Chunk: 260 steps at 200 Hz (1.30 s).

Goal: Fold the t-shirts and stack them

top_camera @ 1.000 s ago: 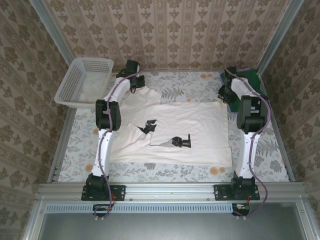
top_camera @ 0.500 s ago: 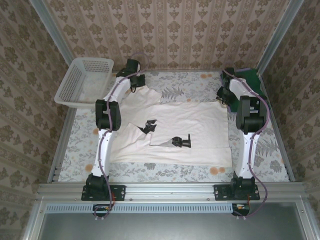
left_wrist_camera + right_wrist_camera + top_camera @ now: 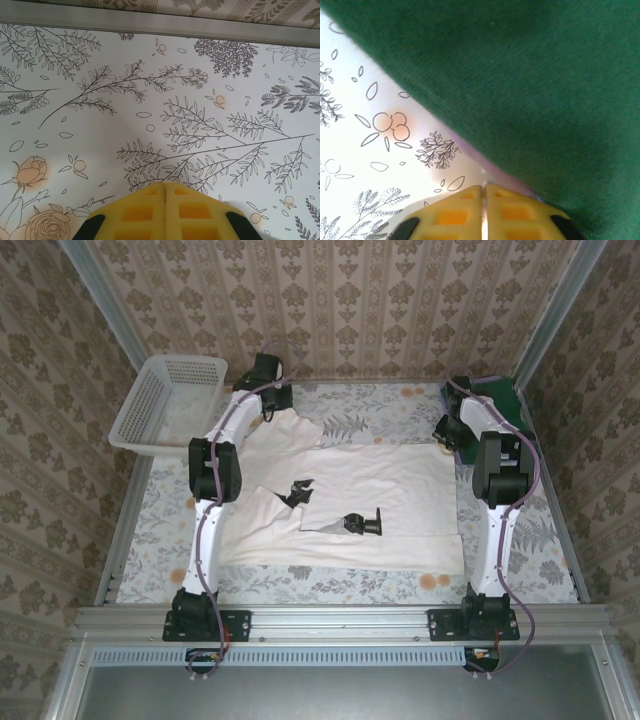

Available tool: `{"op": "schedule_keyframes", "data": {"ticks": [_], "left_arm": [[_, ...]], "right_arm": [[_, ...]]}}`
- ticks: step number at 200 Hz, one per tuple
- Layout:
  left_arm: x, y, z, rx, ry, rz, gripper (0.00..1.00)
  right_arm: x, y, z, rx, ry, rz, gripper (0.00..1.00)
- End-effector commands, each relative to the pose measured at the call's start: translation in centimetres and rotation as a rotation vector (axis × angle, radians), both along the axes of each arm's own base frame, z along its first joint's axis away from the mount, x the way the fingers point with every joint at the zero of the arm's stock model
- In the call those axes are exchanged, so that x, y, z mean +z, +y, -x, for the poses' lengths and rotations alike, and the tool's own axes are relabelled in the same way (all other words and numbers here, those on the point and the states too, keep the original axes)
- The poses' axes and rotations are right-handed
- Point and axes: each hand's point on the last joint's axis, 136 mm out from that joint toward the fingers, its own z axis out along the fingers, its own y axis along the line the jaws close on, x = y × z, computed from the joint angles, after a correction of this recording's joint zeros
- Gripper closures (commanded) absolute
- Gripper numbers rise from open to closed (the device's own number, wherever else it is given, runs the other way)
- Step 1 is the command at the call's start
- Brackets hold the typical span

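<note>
Folding looks barely begun: the cream t-shirt point(image 3: 370, 490) lies mostly flat mid-bench point(image 3: 150, 75), with the dark green t-shirt point(image 3: 545, 75) just off its far right corner. The right claw point(image 3: 483, 187) is shut at the green shirt's purplish edge, though whether it has pinched any cloth cannot be told. The left claw point(image 3: 164, 186) is shut on the cream shirt's far left sleeve, lifting it, so the next move is likely to fold that sleeve over.

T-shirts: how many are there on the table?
2. The cream-white t-shirt lies spread out in the middle; the dark green t-shirt is bunched in the far right corner. Another could be hidden underneath.
</note>
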Motion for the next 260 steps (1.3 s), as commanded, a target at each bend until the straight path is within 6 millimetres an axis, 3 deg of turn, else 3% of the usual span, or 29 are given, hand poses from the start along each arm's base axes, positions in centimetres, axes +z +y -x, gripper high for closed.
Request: {"op": "schedule_keyframes", "data": {"ticks": [1,32,75,146,207,260], "left_arm": [[3.2,0.2,0.1,0.004,-0.049,-0.007,1.0],[3.9,0.2,0.1,0.004,-0.058,-0.004,1.0],[5.1,0.0,1.0,-0.026,-0.076,-0.014,1.0],[7.9,0.3,4.6,-0.134,-0.163,-0.029,1.0],[9.3,1.5,11.2,-0.236,-0.154,-0.06,1.0],[10.5,4.0,17.4,-0.23,-0.14,-0.097,1.0]], "right_arm": [[-1.0,0.5,1.2,-0.005,0.054,-0.026,1.0],[0.1,0.6,0.5,0.009,0.016,-0.027,1.0],[3.8,1.0,-0.3,0.043,-0.075,-0.042,1.0],[7.8,0.9,1.4,0.086,-0.153,-0.029,1.0],[9.7,1.9,4.5,0.161,-0.224,-0.042,1.0],[10.4,3.1,7.9,0.244,-0.275,-0.065,1.0]]}}
